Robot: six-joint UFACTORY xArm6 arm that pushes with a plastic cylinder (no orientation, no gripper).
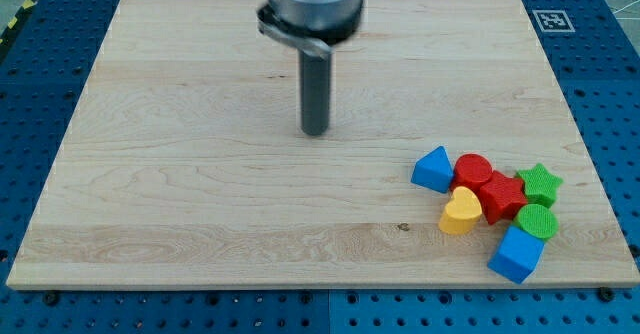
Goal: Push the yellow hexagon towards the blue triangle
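My tip (315,132) rests on the wooden board (200,174) near its middle, well to the upper left of a cluster of blocks at the view's lower right. The only yellow block (460,212) I can see looks heart-shaped and lies at the cluster's lower left. The blue triangle (433,169) sits just above and left of it, the two close together or touching. My tip touches no block.
In the same cluster, a red cylinder (473,168) and a red star-like block (501,196) lie right of the blue triangle. A green star (541,183), a green cylinder (537,221) and a blue cube (516,253) lie further right, near the board's right edge.
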